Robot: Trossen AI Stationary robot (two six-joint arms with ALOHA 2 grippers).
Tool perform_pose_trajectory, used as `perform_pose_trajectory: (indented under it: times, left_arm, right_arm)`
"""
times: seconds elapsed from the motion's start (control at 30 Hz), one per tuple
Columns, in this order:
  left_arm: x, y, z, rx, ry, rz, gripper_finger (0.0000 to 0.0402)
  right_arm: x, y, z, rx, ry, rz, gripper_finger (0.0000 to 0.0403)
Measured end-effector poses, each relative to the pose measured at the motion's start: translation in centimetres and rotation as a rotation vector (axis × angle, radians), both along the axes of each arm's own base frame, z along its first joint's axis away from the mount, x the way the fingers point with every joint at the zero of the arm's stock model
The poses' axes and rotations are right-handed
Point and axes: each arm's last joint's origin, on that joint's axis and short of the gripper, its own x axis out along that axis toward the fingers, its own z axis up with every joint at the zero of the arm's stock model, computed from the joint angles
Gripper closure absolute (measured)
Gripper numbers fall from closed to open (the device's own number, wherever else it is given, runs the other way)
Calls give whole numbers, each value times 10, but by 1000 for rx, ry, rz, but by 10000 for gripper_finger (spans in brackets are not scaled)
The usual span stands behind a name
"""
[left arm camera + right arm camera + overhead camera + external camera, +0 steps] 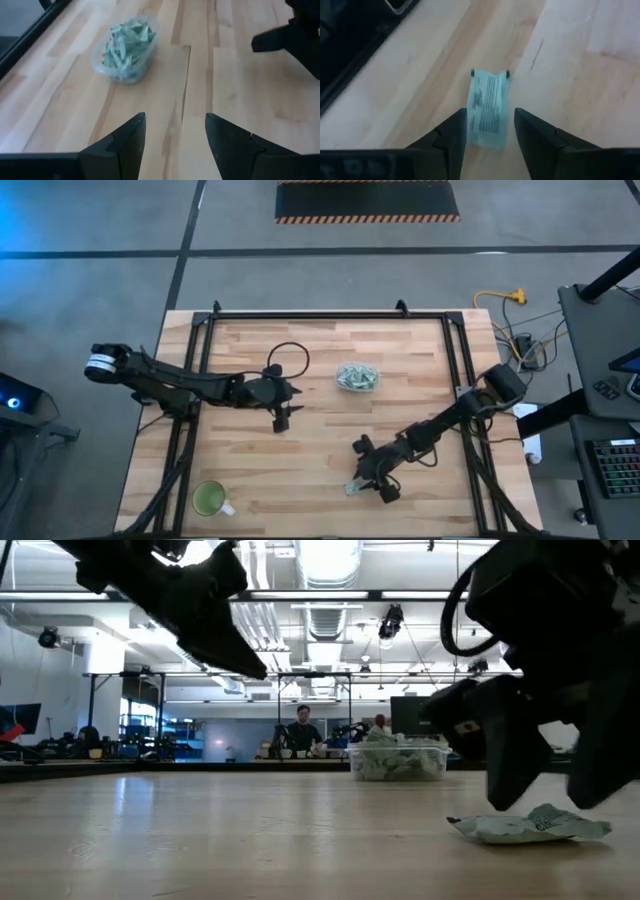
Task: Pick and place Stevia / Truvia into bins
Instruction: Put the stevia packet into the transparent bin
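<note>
One pale green Stevia sachet lies flat on the wooden table near its front edge, right of centre. My right gripper is low over it, open, a finger on each side of the sachet's near end. The bin, a clear tub heaped with several sachets, stands on the table at mid-depth. My left gripper hovers open above the table, left of the bin, with nothing between its fingers. My right gripper comes at the sachet slanting down from the table's right, its fingers along the sachet's two long edges. The sachet lies flat on the table. Whether either finger touches it, I cannot tell.
A green cup with a handle stands at the table's near left corner. A black cable loop lies left of the bin. Black frame rails run along the table's left, right and far sides. Bare wood lies between the two grippers.
</note>
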Motion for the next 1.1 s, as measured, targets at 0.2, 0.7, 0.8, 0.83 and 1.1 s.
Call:
perform_pose_trajectory:
  times: [0.2,0.7,0.8,0.83,1.1]
  left_arm:
    - [0,0,0,0,-5,0,212]
    - [0,0,0,0,-7,0,212]
    - [0,0,0,0,-9,0,212]
    - [0,0,1,-1,-12,0,212]
    - [4,0,7,-8,-91,1,212]
  right_arm:
    - [-3,-2,-5,-22,38,-1,261]
    - [-4,-5,3,-128,-21,30,391]
    - [-8,-11,17,-221,-50,-33,393]
    - [-10,-13,21,-261,-54,-62,394]
    - [-28,-46,69,-550,-118,-365,394]
